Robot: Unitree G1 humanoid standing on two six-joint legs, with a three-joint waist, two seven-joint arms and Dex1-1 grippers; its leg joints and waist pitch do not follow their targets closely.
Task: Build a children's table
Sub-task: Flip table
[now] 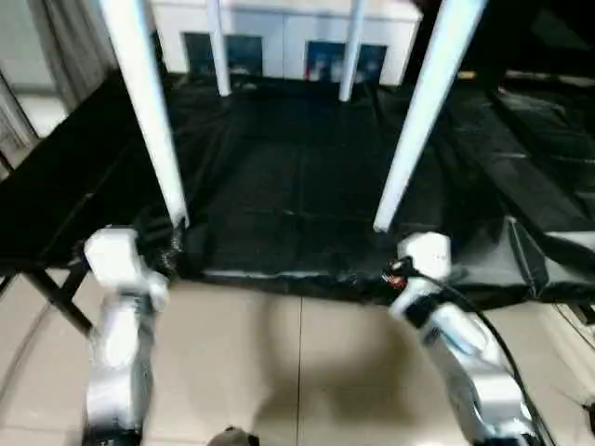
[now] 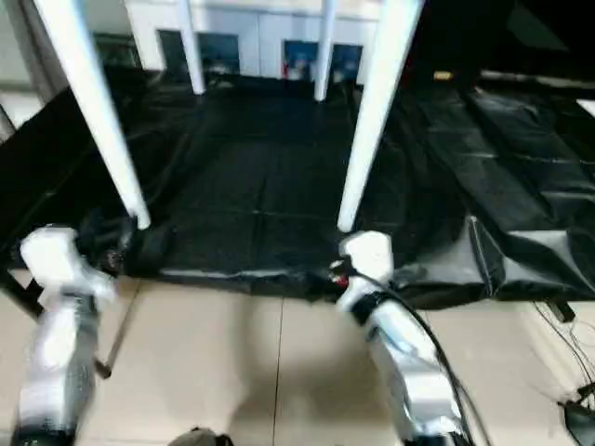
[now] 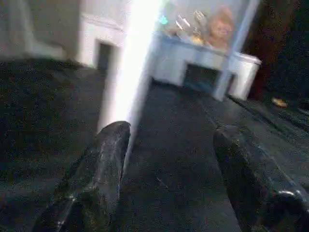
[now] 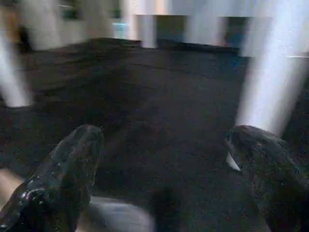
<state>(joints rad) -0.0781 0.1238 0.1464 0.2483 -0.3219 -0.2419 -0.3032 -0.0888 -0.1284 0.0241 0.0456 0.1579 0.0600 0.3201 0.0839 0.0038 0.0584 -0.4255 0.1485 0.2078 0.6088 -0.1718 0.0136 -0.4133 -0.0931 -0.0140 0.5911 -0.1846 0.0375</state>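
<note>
Nearest: tiled floor [image 1: 279, 372], pale, with both silver forearms reaching over it toward a black-draped platform.

Left gripper [image 3: 166, 159]: fingers [image 3: 104, 164] spread apart, nothing between them. A near leg [image 3: 128, 72] rises just past one fingertip; whether it touches cannot be told. In the head view the left wrist sits at the cover's front edge, just beside that leg's foot.

Right gripper [image 4: 164, 159]: fingers [image 4: 72, 159] wide apart, released, nothing held. Another white leg stands just beyond one fingertip; contact unclear. In the head view the right wrist, with a red mark and a dark cable, lies at the cover's front edge near the foot of the near right leg.

Black cover [image 1: 279, 186]: wrinkled sheet over a low platform, hanging over the front edge.

Table: stands upright on the cover, all four legs down. Near left leg [image 1: 149, 102] and near right leg [image 1: 423, 111] lean slightly outward toward the top; both feet rest on the cover close to its front edge. Far legs [image 1: 218, 46] stand near the cover's back edge. The top is cut off by the upper frame edge.

Farthest: white cabinet [image 1: 279, 37] with dark glass doors behind the far legs.
</note>
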